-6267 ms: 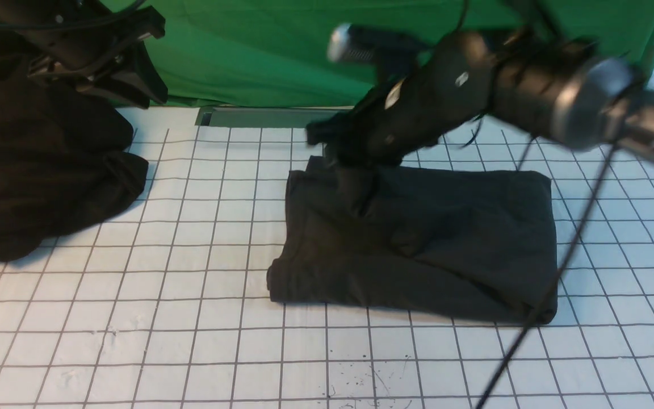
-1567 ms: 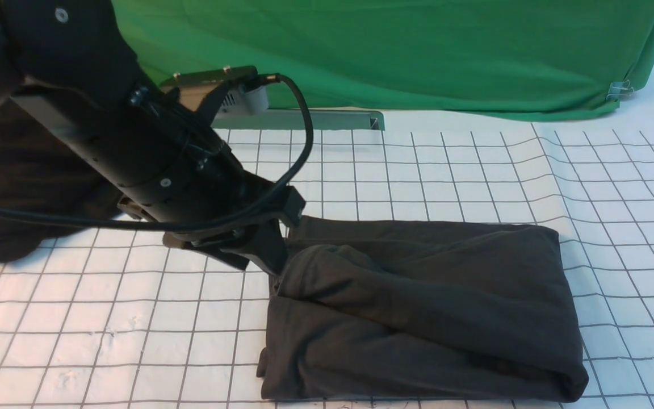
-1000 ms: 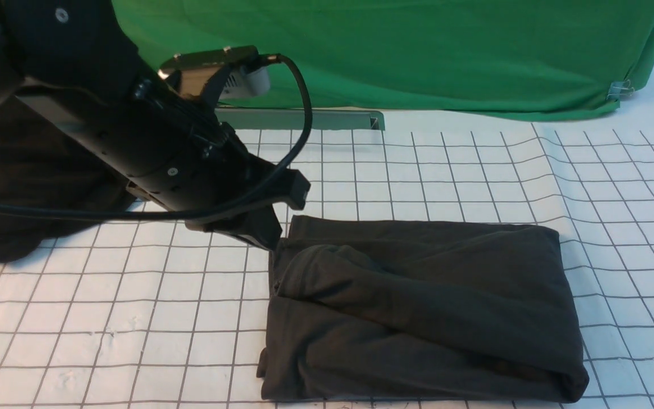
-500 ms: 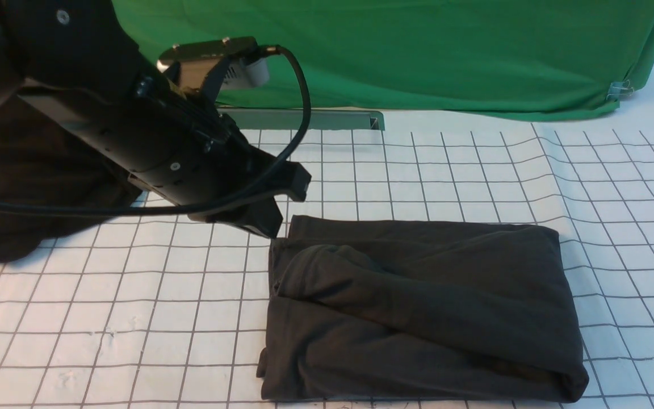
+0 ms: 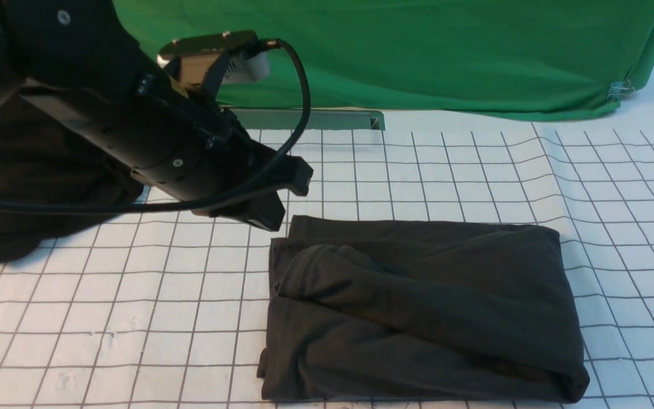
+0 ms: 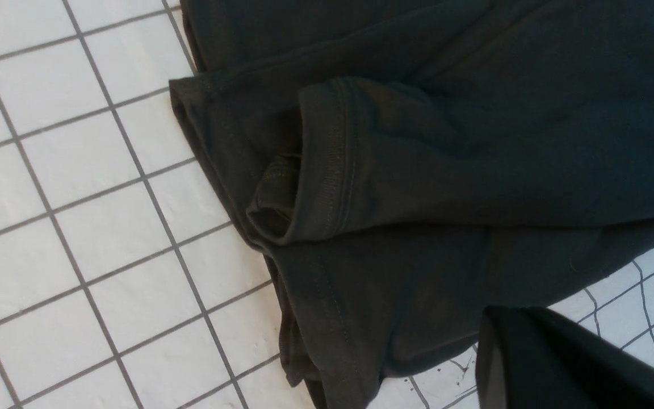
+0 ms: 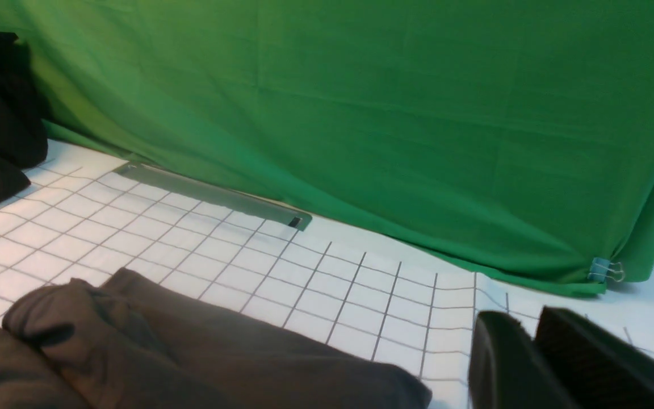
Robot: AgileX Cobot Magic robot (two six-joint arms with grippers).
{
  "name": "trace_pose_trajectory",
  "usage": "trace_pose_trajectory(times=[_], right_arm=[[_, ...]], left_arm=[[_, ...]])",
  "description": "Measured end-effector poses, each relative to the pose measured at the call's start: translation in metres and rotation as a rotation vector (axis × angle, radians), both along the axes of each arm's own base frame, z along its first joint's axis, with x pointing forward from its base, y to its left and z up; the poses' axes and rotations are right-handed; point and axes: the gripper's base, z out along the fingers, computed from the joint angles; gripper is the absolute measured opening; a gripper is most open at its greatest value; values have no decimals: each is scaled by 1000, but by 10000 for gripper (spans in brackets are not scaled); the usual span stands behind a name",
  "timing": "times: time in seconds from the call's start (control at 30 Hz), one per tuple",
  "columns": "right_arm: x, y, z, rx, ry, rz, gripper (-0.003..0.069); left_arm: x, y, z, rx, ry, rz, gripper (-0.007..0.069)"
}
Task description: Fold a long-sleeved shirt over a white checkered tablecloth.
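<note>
Long-sleeved shirt point(image 5: 423, 309) lies folded on white checkered tablecloth point(image 5: 105, 318), centre-right. L tool point(image 5: 267, 213) closed, empty, just above shirt's far-left corner. R tool point(image 7: 523, 363) jaws slightly parted, empty.

The long-sleeved shirt point(image 5: 418, 307) ended just above the front view's lower edge. Its logo and neck label were folded out of sight. The left arm point(image 5: 134, 125) hid part of the white checkered tablecloth point(image 5: 105, 318).

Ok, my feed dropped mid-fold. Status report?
Left gripper shut, empty, just off the long-sleeved shirt. Right gripper barely parted, empty. Shirt folded on the white checkered tablecloth. Nothing in the way.
</note>
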Motion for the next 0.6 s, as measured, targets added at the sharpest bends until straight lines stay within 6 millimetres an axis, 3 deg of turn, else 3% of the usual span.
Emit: trace_pose_trajectory(times=[0.3, 0.6], right_arm=[[-6, -9, -64, -11, 42, -137, 115], [-2, -15, -110, -33, 159, -243, 138]], left_arm=[[1, 0, 0, -1, -11, 0, 6], [1, 0, 1, 0, -20, -4, 6]])
